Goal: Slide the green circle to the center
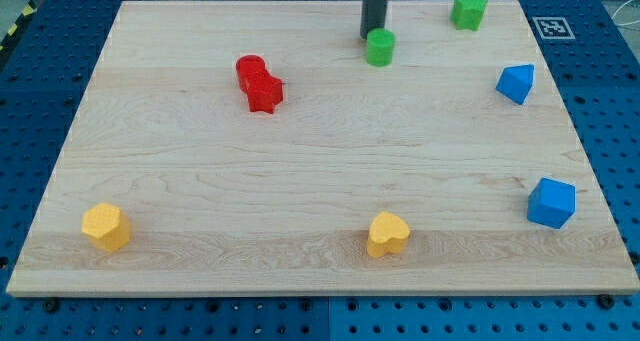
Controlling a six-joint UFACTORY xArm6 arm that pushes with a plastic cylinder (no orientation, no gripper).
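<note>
The green circle (380,48) is a small green cylinder near the top of the wooden board (320,171), a little right of the middle. My tip (372,34) is the lower end of a dark rod coming down from the view's top. It stands just behind the green circle, at its upper left, touching or nearly touching it.
A green star-like block (467,11) sits at the top right. Two red blocks (259,84) lie together at the upper left. A blue block (516,82) and a blue cube (551,203) are at the right. A yellow block (106,226) and a yellow heart (387,234) lie near the bottom.
</note>
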